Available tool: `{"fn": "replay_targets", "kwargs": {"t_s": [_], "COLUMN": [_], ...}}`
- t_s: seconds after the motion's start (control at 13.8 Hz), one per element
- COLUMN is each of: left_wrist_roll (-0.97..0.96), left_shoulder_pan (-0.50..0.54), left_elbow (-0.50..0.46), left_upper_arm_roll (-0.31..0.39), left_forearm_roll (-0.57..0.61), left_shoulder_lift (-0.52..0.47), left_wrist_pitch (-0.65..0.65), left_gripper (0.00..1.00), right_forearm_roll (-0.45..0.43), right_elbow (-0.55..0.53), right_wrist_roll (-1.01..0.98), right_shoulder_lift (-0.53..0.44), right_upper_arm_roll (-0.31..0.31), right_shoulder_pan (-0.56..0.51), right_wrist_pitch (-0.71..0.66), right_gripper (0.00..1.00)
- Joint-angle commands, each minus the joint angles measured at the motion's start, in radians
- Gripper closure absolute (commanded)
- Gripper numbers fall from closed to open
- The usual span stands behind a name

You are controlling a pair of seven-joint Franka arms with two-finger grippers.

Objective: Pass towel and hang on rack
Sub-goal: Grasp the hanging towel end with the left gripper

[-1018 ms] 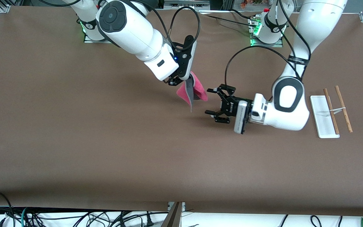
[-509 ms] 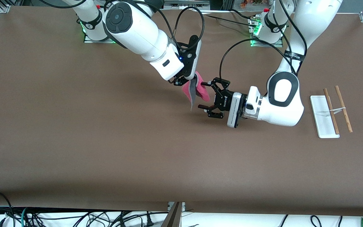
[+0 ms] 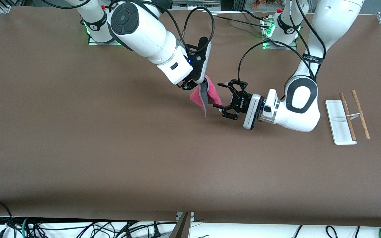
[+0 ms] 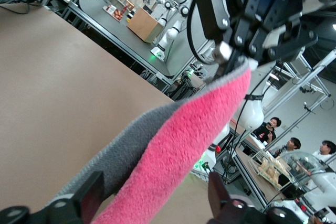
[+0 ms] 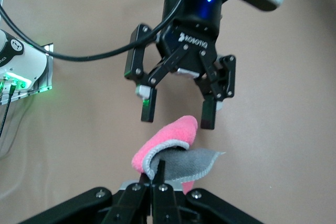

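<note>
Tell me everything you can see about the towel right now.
The towel is a small fuzzy cloth, pink on one face and grey on the other, folded over. It hangs in the air above the brown table, pinched at its top by the shut right gripper. The left gripper has its fingers on either side of the hanging edge, not yet clamped.

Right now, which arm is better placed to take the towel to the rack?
Left. Its claw is open around the free edge of the towel, and the rack stands at its end of the table. The right claw only holds the towel up mid-table.
</note>
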Motion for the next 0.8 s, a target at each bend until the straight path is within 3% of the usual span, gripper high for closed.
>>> {"fn": "replay_targets", "kwargs": {"t_s": [0.0, 0.73], "left_wrist_roll": [0.056, 0.048], "left_shoulder_pan": [-0.002, -0.001], "left_elbow": [-0.03, -0.028], "left_upper_arm_roll": [0.0, -0.002], "left_forearm_roll": [-0.01, -0.028], "left_shoulder_lift": [-0.024, -0.024], "left_wrist_pitch": [0.003, -0.001], "left_gripper": [1.0, 1.0], "right_forearm_roll": [-0.014, -0.014], "right_elbow": [0.003, 0.001], "right_wrist_roll": [0.004, 0.015], "right_shoulder_lift": [-0.003, -0.003], "right_upper_arm_roll": [0.01, 0.01], "right_shoulder_pan": [-0.005, -0.008], "right_wrist_pitch": [0.006, -0.004], "right_gripper": [1.0, 1.0]}}
